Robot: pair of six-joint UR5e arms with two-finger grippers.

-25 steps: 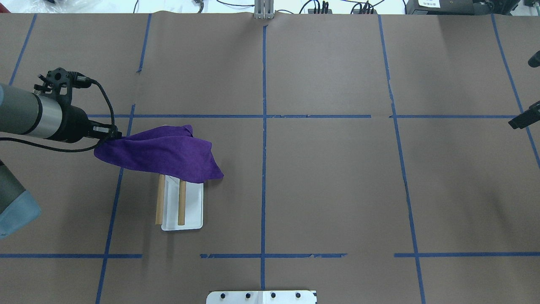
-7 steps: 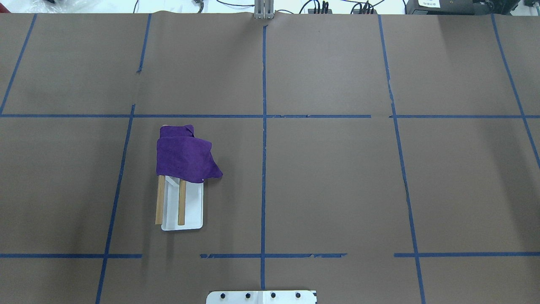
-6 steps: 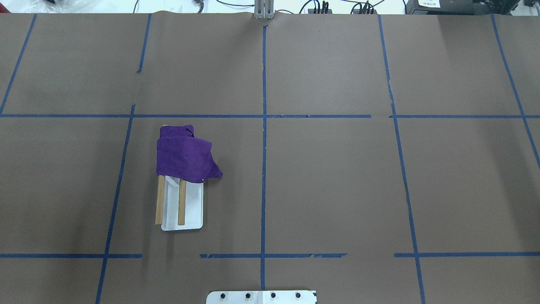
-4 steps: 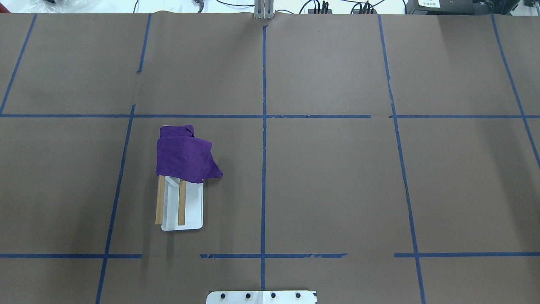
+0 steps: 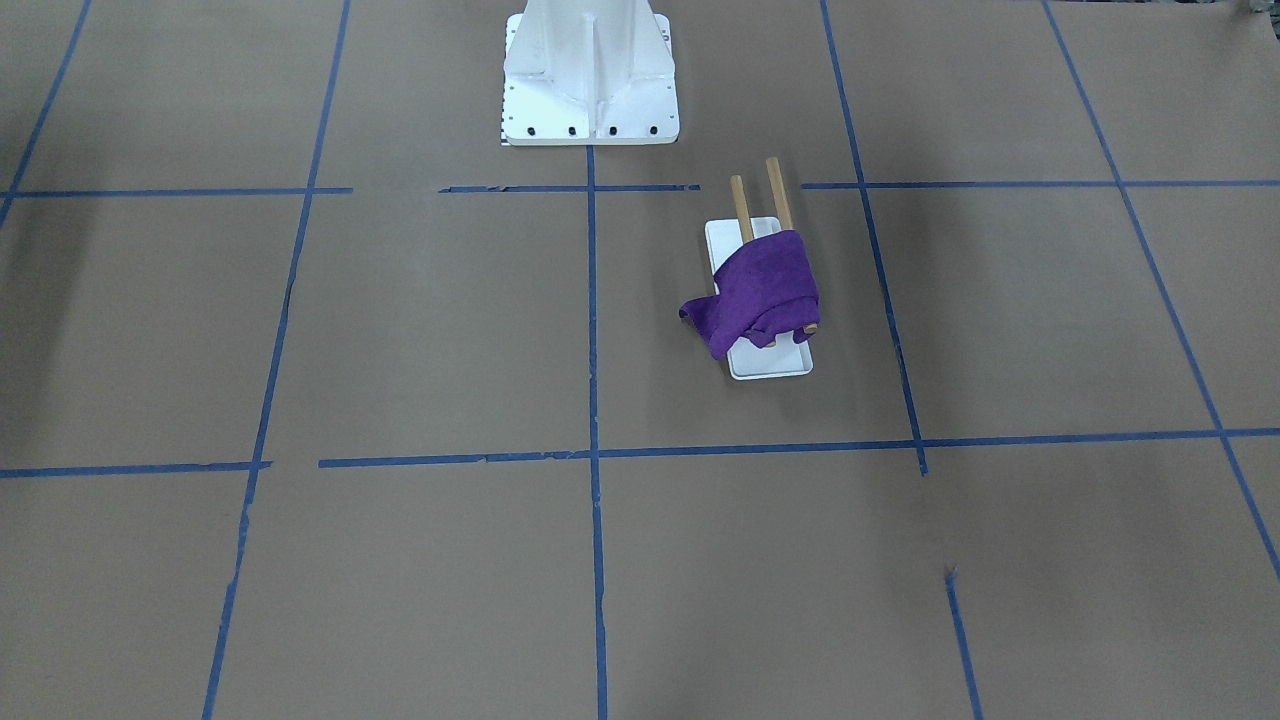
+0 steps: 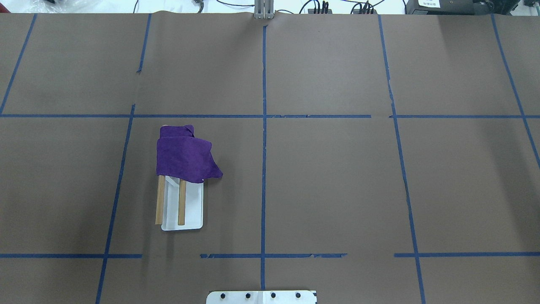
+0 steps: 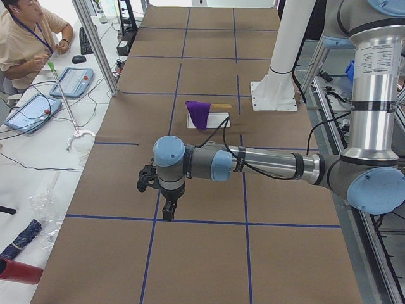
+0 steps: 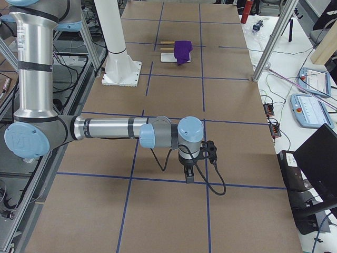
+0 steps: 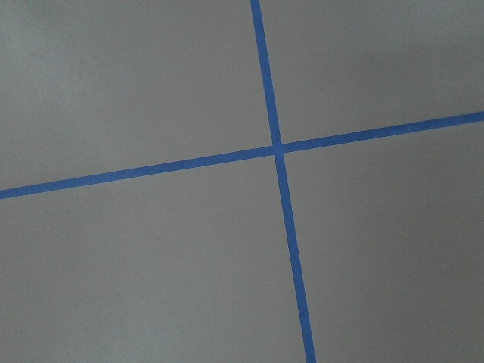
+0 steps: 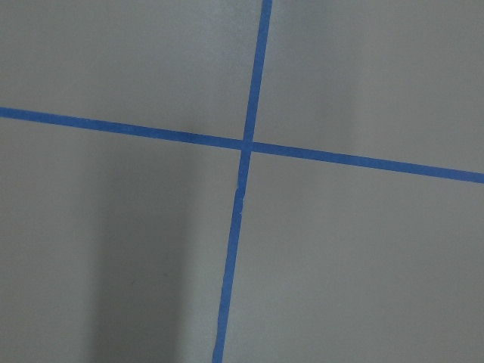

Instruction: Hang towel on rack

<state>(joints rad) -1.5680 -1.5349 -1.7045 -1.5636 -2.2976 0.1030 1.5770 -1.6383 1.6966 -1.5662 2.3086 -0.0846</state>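
- left gripper (image 7: pixel 168 214) points down over the tabletop (image 6: pixel 337 177), well apart from the rack (image 6: pixel 192 211); can't tell if jaws are spread or pressed together
- purple towel (image 6: pixel 184 157) draped across both dowels (image 6: pixel 160 202), at the rack's far end
- right gripper (image 8: pixel 188 176) points down, well apart too; jaws: can't tell

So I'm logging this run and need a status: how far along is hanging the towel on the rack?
Done: the purple towel lies draped over both dowels of the rack, at the end far from the robot, one corner hanging off the side. In hand: nothing; the left gripper and right gripper are well away from it, touching no cloth. Left: apparently nothing, unless a neater drape is wanted.
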